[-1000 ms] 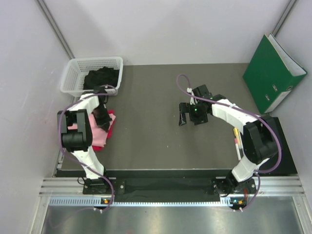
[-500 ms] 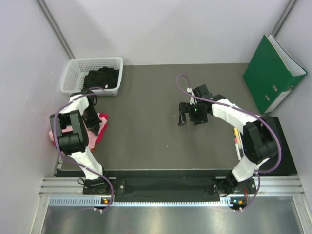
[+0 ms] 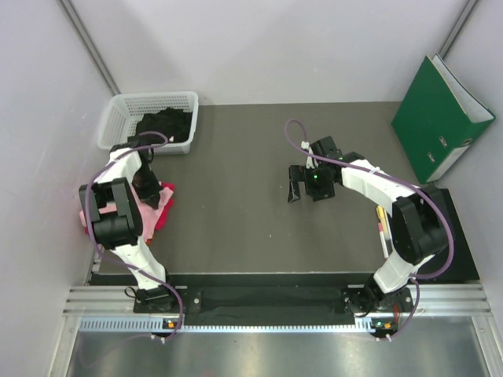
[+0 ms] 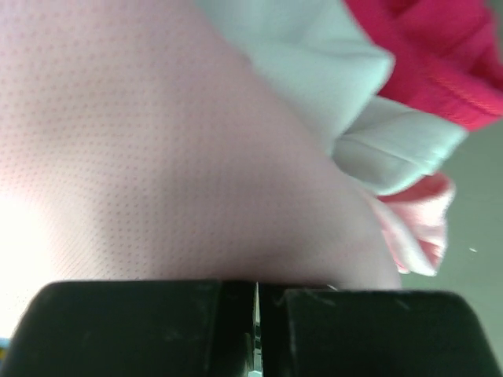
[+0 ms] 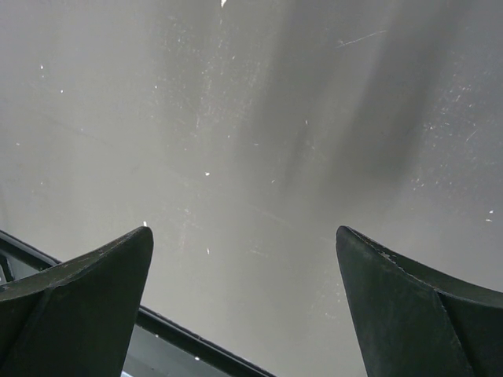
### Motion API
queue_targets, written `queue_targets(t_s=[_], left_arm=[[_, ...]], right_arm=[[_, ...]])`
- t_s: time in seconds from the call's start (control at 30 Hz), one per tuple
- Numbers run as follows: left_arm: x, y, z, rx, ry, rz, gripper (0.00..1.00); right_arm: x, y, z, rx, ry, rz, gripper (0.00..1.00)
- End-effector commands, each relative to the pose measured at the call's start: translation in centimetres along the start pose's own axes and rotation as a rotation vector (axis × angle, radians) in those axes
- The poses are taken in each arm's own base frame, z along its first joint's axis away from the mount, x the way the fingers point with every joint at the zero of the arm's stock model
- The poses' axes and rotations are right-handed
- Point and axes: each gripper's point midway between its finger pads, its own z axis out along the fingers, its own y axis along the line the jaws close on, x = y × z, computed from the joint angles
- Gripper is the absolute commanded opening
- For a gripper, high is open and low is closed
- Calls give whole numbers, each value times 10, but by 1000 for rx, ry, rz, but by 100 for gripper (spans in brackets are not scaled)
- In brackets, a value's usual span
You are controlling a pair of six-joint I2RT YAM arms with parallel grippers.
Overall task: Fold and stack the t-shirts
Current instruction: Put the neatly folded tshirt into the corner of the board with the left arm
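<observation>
Basket (image 3: 118,118): holds black t-shirt (image 3: 163,126), probably awaiting folding.
Just on the arms' side of basket: stacked pink t-shirt (image 4: 157,141), white t-shirt (image 4: 314,71), magenta t-shirt (image 4: 424,55).
Left gripper (image 4: 255,287): fingers closed together against pink t-shirt, likely pressing or nudging the stack.
Right gripper (image 5: 244,259): well right of basket, fingers wide, empty, clear of the work.

Pink t-shirt (image 4: 157,141): soft cloth, fine dotted knit. White t-shirt (image 4: 302,47): smooth cloth. Magenta-red t-shirt (image 4: 428,55): matt cloth. Desk (image 5: 259,118): matt grey, faintly scratched. Basket (image 3: 114,126): white plastic mesh.

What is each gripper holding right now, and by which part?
The left gripper is shut on the pink t-shirt; which part cannot be told. The right gripper is open, holding nothing.
</observation>
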Motion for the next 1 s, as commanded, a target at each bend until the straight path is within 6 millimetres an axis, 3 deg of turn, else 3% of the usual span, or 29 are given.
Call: queue_targets(t_s=[0.0, 0.03, 0.07, 0.17, 0.23, 0.33, 0.53, 0.63, 0.87, 0.97], left_arm=[[-29, -35, -45, 223, -171, 36, 0], [-32, -46, -58, 289, -212, 62, 14], [-32, -56, -79, 363, -261, 84, 52], [-34, -80, -124, 469, -406, 150, 99], [-34, -96, -143, 511, -466, 201, 99], [-31, -114, -156, 501, -495, 262, 99], [-26, -161, -132, 475, -406, 373, 99], [-28, -178, -119, 453, -385, 413, 99], [-45, -197, -102, 419, -364, 447, 99], [-50, -207, -100, 436, -359, 483, 99]], right_arm=[[-12, 6, -3, -9, -46, -25, 100], [-14, 5, -3, -8, -51, -26, 100], [-16, 5, -2, -7, -52, -25, 100], [-22, 5, 0, -1, -55, -25, 100], [-30, 7, -1, 4, -74, -27, 100], [-42, 7, -1, 20, -90, -30, 100], [-61, -8, -3, 113, -121, -15, 100], [-67, -27, -7, 202, -134, 11, 100], [-89, -73, -29, 412, -212, 76, 100], [-102, -80, -41, 473, -265, 80, 99]])
